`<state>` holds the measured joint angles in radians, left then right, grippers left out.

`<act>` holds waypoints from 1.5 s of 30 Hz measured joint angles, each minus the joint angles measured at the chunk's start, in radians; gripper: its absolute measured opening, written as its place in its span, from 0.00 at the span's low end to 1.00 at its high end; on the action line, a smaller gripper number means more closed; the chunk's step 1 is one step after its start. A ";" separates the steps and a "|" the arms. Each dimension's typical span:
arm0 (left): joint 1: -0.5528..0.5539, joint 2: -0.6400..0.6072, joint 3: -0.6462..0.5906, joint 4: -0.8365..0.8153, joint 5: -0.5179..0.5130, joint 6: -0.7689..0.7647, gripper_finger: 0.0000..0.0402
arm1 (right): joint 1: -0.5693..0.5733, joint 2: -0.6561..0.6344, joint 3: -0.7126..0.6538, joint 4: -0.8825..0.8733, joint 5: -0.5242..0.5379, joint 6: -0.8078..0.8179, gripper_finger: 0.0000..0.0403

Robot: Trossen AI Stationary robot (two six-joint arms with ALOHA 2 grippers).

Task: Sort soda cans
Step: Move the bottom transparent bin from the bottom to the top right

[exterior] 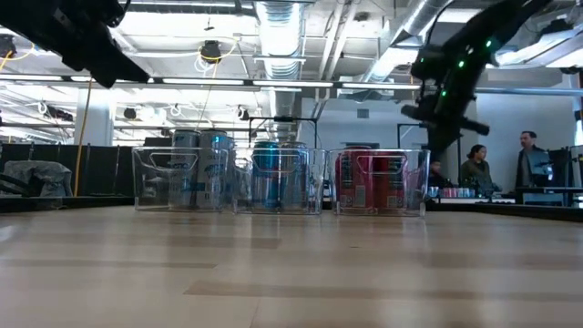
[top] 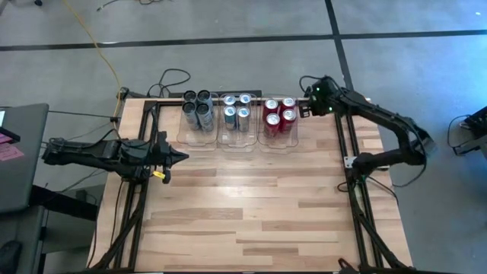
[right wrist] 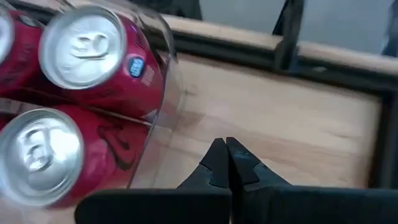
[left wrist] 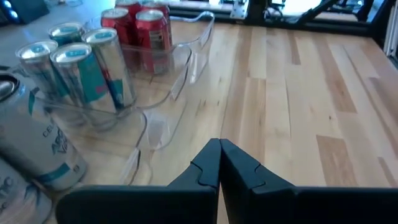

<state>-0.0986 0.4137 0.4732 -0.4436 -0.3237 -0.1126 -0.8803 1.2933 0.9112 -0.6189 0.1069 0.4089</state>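
Three clear bins stand side by side at the table's far middle. The left bin [top: 186, 131] holds dark grey soda cans [top: 198, 110]. Silver-and-blue cans [top: 237, 113] fill the middle bin. Red cans [top: 279, 116] stand upright in the right bin [right wrist: 166, 93]. My right gripper [top: 303, 109] hangs shut just right of the red bin, above the table; in its wrist view [right wrist: 222, 149] the tips point down beside the bin's wall, apart from it. My left gripper [top: 183, 157] is shut at the table's left, pointing right, near side of the bins [left wrist: 219, 148].
Black frame rails run along the table's left [top: 144, 190] and right [top: 350, 183] sides. The near half of the wooden top [top: 251, 221] lies bare. A yellow cable [top: 106, 65] trails off the far left corner. People [exterior: 478, 169] stand beyond the table's far edge.
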 joint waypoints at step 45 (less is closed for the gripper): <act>0.000 -0.063 0.000 -0.047 -0.014 -0.008 0.00 | -0.105 0.110 0.000 0.300 -0.244 -0.086 0.00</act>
<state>-0.0986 0.3507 0.4732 -0.4905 -0.3382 -0.1207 -0.9848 1.4031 0.9112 -0.3185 -0.1368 0.3231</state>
